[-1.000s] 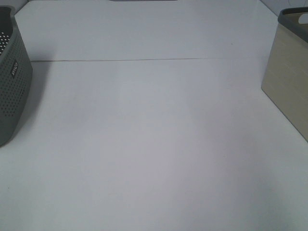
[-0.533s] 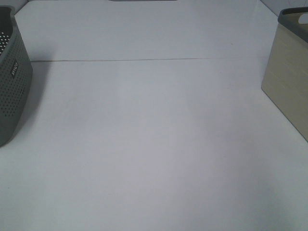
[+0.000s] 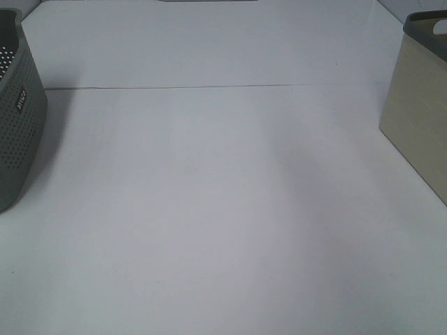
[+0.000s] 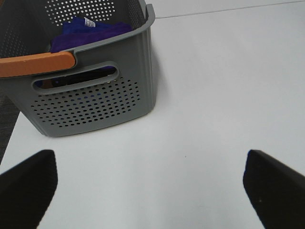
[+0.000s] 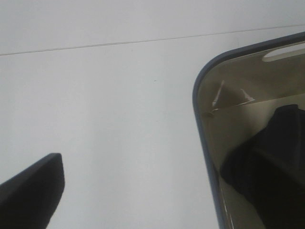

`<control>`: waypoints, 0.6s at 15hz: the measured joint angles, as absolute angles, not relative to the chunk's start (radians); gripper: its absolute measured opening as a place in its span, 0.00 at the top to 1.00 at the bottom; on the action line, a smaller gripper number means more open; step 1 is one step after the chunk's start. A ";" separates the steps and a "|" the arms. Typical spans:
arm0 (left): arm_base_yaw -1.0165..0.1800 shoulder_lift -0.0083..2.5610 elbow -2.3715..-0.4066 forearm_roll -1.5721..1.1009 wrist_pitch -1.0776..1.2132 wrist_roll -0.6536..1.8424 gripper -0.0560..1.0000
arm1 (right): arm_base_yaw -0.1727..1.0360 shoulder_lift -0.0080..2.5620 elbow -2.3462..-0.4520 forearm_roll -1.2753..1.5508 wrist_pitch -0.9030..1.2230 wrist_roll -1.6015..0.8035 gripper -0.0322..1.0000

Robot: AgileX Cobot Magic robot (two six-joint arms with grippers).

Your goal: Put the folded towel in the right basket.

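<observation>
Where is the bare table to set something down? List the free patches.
The white table is bare from the grey basket on the left to the beige basket on the right. Only the grey basket is crowded, holding a purple towel.

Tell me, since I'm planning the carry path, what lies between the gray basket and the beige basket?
Only bare white table, crossed by a thin seam, in the exterior high view.
</observation>
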State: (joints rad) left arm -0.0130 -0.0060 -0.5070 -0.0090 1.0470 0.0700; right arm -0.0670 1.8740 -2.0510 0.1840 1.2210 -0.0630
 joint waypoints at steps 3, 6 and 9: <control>-0.013 -0.006 -0.507 -0.009 1.047 0.070 0.01 | -0.065 1.778 -1.925 0.180 1.219 -0.064 0.02; -0.013 -0.006 -0.507 -0.009 1.047 0.070 0.01 | -0.065 1.413 -1.488 0.134 1.212 -0.085 0.02; -0.013 -0.006 -0.507 -0.009 1.047 0.070 0.01 | -0.065 1.008 -1.105 0.131 1.214 -0.096 0.02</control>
